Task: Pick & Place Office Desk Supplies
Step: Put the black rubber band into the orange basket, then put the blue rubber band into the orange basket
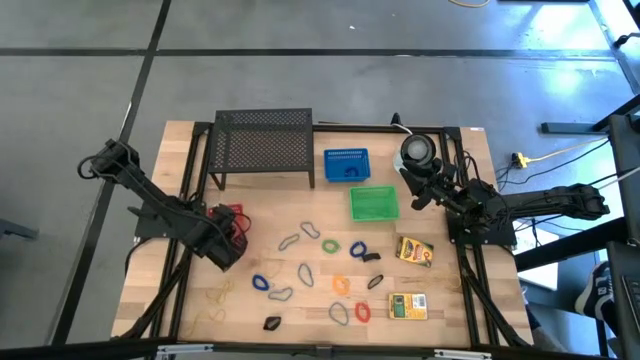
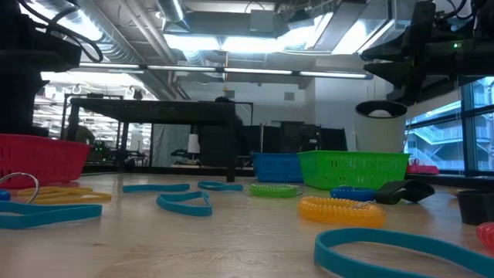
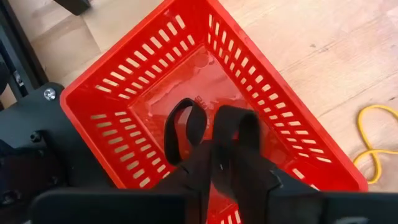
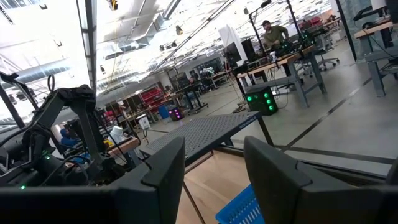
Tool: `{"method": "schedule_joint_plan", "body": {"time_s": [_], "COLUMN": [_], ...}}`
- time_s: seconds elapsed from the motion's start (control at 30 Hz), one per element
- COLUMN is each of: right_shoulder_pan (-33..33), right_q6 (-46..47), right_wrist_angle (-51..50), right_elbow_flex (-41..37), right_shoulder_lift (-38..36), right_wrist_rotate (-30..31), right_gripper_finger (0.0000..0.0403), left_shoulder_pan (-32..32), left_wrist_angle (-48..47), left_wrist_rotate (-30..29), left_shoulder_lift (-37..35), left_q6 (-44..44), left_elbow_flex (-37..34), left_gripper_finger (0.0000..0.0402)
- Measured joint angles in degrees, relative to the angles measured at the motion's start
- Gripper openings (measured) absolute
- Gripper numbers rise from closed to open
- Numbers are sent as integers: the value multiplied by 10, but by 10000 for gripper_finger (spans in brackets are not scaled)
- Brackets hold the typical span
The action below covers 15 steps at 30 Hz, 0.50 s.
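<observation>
Hovering over the red basket (image 3: 186, 93) at mid-left of the high view, the left gripper (image 3: 214, 134) has its fingers only narrowly parted, a black strap-like item visible between them; this looks like a drop-off step. The right gripper (image 4: 214, 165) waits at upper right, fingers apart and empty. Loose office desk supplies (image 1: 330, 270) lie scattered lower centre; next calls for reaching one and closing on it
</observation>
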Motion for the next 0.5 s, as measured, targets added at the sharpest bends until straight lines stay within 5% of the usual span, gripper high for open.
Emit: {"method": "schedule_joint_plan", "body": {"time_s": [0.5], "right_shoulder_pan": [0], "right_q6": [0], "right_wrist_angle": [0], "right_elbow_flex": [0], "right_shoulder_lift": [0], "right_wrist_rotate": [0], "right_gripper_finger": [166], "left_shoulder_pan": [29], "left_wrist_angle": [5], "left_wrist_rotate": [-14], "left_shoulder_lift": [-1], "left_q6": [65], "left_elbow_flex": [46], "left_gripper_finger": [97]}}
